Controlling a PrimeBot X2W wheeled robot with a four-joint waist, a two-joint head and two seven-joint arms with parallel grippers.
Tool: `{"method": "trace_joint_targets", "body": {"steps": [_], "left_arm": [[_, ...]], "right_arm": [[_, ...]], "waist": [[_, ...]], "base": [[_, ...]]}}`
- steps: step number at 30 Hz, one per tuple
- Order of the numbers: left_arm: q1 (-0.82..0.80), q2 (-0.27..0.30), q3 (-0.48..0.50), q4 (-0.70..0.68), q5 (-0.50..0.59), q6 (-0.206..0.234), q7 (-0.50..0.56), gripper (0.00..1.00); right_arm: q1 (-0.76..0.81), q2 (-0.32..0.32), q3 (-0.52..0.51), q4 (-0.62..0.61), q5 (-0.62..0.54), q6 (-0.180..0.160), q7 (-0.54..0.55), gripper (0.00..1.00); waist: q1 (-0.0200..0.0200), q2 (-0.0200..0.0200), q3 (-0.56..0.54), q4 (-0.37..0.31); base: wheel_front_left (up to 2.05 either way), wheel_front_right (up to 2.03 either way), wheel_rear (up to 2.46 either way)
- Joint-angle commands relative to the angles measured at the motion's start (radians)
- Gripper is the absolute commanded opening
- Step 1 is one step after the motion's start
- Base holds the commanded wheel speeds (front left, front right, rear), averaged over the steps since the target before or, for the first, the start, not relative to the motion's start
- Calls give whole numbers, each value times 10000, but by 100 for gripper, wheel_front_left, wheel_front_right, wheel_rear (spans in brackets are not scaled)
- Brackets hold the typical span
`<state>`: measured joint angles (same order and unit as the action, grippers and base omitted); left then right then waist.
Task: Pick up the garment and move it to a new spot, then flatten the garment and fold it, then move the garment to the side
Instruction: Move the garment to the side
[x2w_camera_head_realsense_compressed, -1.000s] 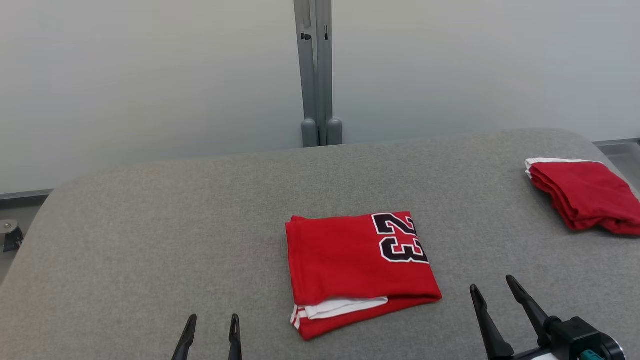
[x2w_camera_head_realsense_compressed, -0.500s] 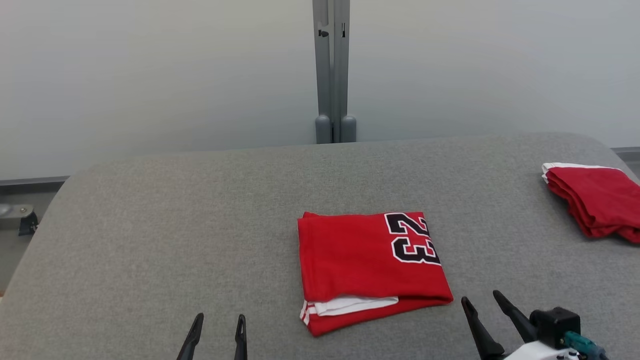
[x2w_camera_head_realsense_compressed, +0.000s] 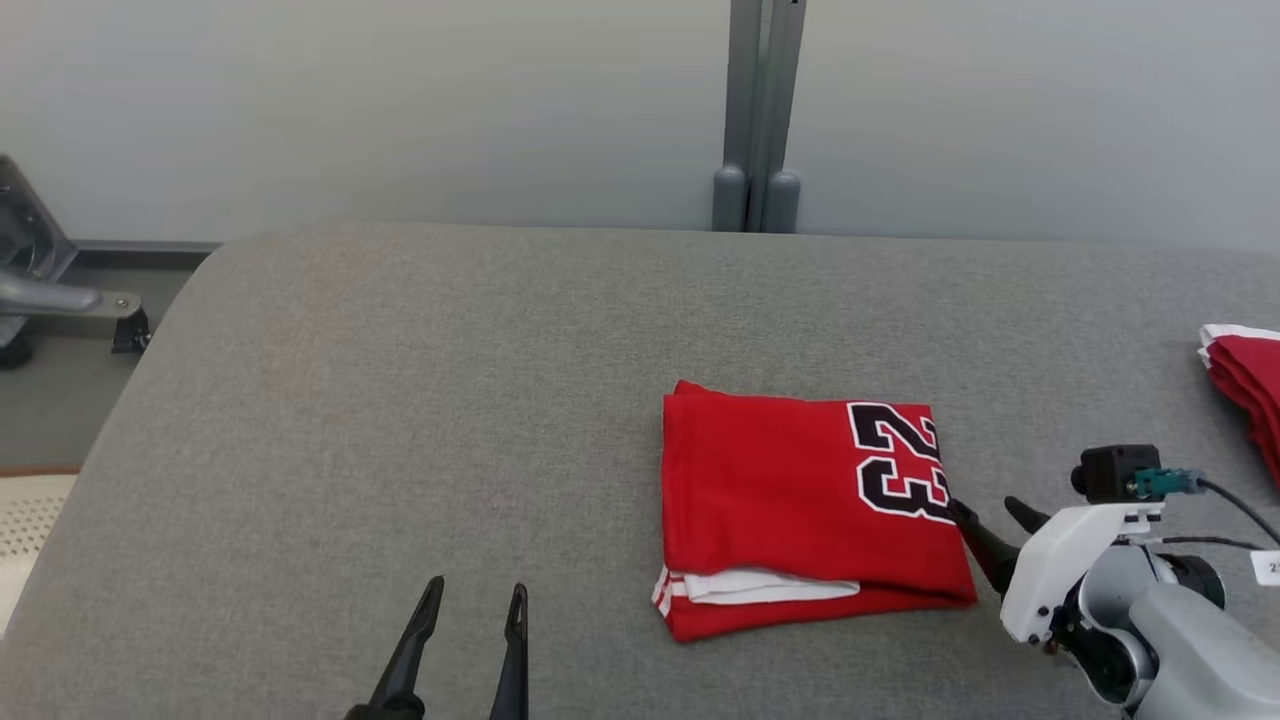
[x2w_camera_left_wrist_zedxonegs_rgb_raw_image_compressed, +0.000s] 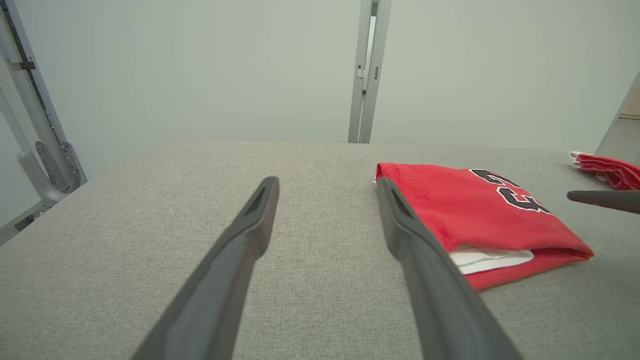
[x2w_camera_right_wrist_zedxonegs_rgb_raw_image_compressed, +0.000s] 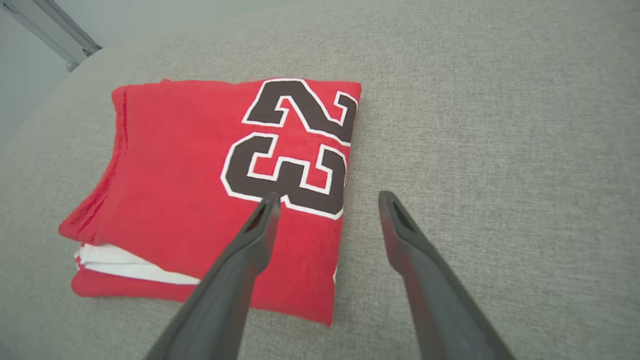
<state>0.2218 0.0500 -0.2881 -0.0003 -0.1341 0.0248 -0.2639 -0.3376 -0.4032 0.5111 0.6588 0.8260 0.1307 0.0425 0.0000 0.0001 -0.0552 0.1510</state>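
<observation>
- Near the front edge, left of centre, the left claw (x2w_camera_head_realsense_compressed: 478, 588) hangs well above the bare grey surface (x2w_camera_head_realsense_compressed: 400, 350). Its two dark fingers stand apart with nothing between them, well clear of the cloth.
- Right of centre lies the garment (x2w_camera_head_realsense_compressed: 790, 490), a red jersey folded into a neat rectangle. The black "23" is on its right part, and a white layer peeks from the near edge. It rests flat on the surface and nothing holds it.
- At the garment's right edge is the right claw (x2w_camera_head_realsense_compressed: 985, 507), jaws wide and empty. From its own wrist camera, one finger (x2w_camera_right_wrist_zedxonegs_rgb_raw_image_compressed: 260, 220) points over the number and the other over bare surface just beside the cloth.
- At the far right edge a second folded red pile (x2w_camera_head_realsense_compressed: 1245, 380) sits well apart.
- To my eye the folding is finished and the last step, shifting the garment aside, is about to begin.
- The next move calls for the right claw to drop onto that edge and pinch every layer together. If it catches only the top layer, the fold may come open when dragged.
</observation>
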Motion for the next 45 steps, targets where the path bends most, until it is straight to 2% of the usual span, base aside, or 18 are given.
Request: {"method": "trace_joint_targets", "body": {"steps": [1,9,16,17,18,19,22,26,29,31,32,35,41,45], "left_arm": [[-201,15,10,-22,-45,-14,-1,100],[-499,14,-31,4,25,-62,-1,100],[-782,14,49,-70,36,-35,-1,100],[-816,14,60,-80,44,-28,-1,100],[-845,14,69,-84,48,-21,-1,100],[-871,14,93,-104,42,9,-1,100],[-944,12,113,-168,-61,72,-1,100],[-1118,14,47,-474,-964,181,-1,100],[-1511,14,-165,-854,-1288,128,-1,100],[-1728,17,-195,-1015,-1269,105,-1,100],[-2056,17,-275,-1192,-998,-24,-1,100],[-2348,23,-230,-1292,-605,-180,-1,100],[-2827,24,-70,-1387,-400,-491,-1,100],[-3091,26,-111,-1312,0,-809,-1,100]], "right_arm": [[-264,-96,85,195,301,0,135,100],[-1178,-424,797,953,963,0,132,100],[-1641,-272,1364,1669,1303,0,-131,100],[-1698,-250,1537,1700,1351,0,-97,87],[-1724,-228,1675,1697,1407,0,-74,42],[-1736,-208,1877,1599,1464,0,-9,2],[-1881,-457,2319,1292,1667,0,-38,0],[-2477,-1378,2575,981,1645,-13,-448,0],[-3178,-2327,2847,600,1425,-8,-572,0],[-3549,-2847,2945,423,1314,-8,-593,0],[-4098,-3570,3030,224,1203,-8,-512,0],[-4634,-4167,3081,42,1093,-8,-414,0],[-5545,-5475,2963,-151,1049,-8,-452,0],[-6138,-6043,2583,-89,843,-6,-498,0]], "waist": [[0,-1,536,528],[0,-1,1159,828],[0,-1,1510,814],[0,-1,1577,775],[0,-1,1618,742],[0,-1,1675,681],[0,-1,1878,445],[0,-1,2309,-11],[0,-1,2843,-700],[0,-1,3071,-1105],[0,-1,3437,-1708],[0,-1,3833,-2220],[0,-1,4714,-2718],[0,-1,5371,-2801]], "base": [[0,0,0],[0,0,0],[0,0,0],[0,0,0],[0,0,0],[0,0,0],[0,0,0],[0,0,0],[0,0,0],[0,0,0],[0,0,0],[0,0,0],[0,0,0],[0,0,0]]}}
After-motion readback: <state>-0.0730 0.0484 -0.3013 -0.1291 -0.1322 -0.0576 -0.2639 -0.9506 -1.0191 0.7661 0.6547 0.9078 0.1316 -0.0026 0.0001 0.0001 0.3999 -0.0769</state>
